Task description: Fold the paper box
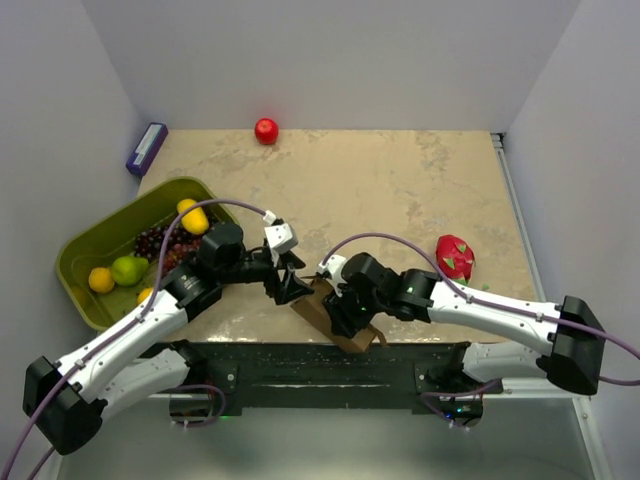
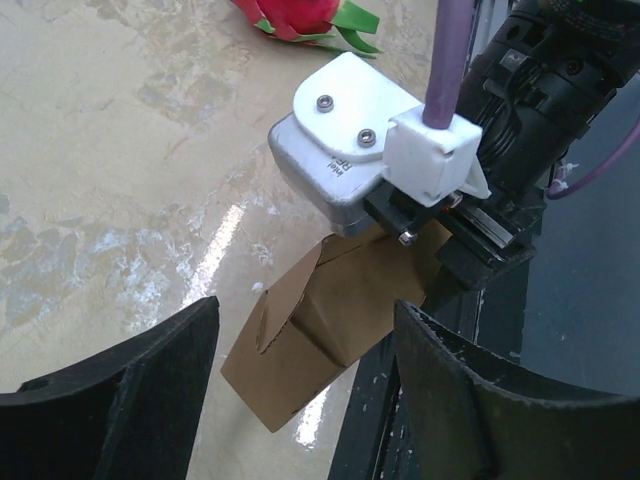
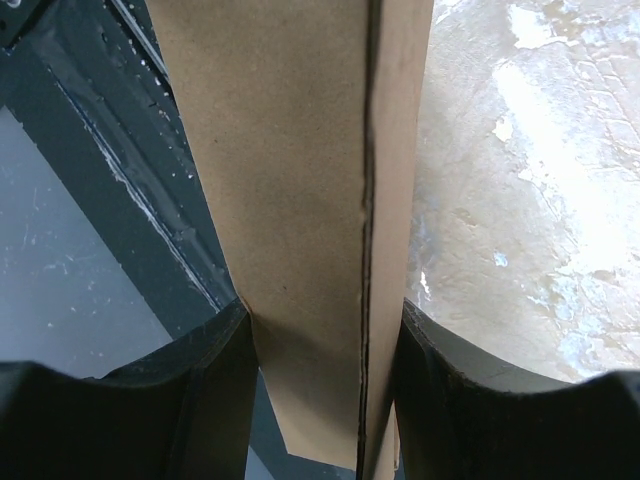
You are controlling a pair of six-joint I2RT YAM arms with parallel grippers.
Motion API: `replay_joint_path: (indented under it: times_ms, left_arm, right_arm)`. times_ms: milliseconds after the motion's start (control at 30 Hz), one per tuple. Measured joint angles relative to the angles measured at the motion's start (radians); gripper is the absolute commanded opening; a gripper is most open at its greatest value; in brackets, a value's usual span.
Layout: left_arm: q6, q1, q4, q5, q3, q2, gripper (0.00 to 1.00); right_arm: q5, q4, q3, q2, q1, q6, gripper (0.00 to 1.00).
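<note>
The paper box (image 1: 325, 318) is a slim brown cardboard box, partly folded, held up at the table's near edge. My right gripper (image 1: 346, 306) is shut on it. In the right wrist view both fingers (image 3: 215, 390) press the box's (image 3: 300, 200) two sides, around my right gripper (image 3: 322, 315). My left gripper (image 1: 290, 285) sits just left of the box, jaws apart. In the left wrist view the box (image 2: 330, 320) hangs tilted beyond my left gripper (image 2: 305, 312), with a gap to each finger (image 2: 140, 390). One end flap (image 2: 290, 300) of the box is folded over.
An olive-green basket (image 1: 75, 262) with fruit sits at the left. A red apple (image 1: 266, 131) lies at the back, a purple object (image 1: 147, 148) at the back left, a dragon fruit (image 1: 455, 257) at the right. The dark frame rail (image 1: 330, 362) runs under the box.
</note>
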Motion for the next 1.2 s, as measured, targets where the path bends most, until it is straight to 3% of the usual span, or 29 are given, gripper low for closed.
replay_joint_path:
  times_ms: [167,267,300,500,733,933,1200]
  left_arm:
    - [0.001,-0.027,0.001,-0.034,0.0,0.012,0.52]
    - [0.002,-0.05,0.0,-0.059,0.0,0.031,0.36]
    - [0.003,-0.057,0.0,-0.071,0.0,0.037,0.26]
    - [-0.03,-0.1,-0.001,-0.213,0.0,0.08,0.1]
    - [-0.135,-0.177,0.013,-0.449,0.0,0.123,0.09]
    - [-0.217,-0.257,0.131,-0.615,-0.068,0.132,0.1]
    - [-0.278,-0.345,0.232,-0.804,-0.146,0.187,0.09]
  right_arm:
    - [-0.007,0.001,0.018,0.026,-0.009,-0.02,0.41]
    - [-0.008,0.001,0.032,0.041,-0.016,-0.032,0.41]
    - [-0.008,0.0,0.037,0.047,-0.019,-0.034,0.42]
    - [0.018,-0.041,0.063,0.105,-0.032,-0.055,0.45]
    - [0.039,-0.053,0.09,0.15,-0.049,-0.058,0.48]
    - [0.048,-0.064,0.098,0.166,-0.065,-0.065,0.51]
    - [0.09,-0.078,0.094,0.183,-0.075,-0.085,0.62]
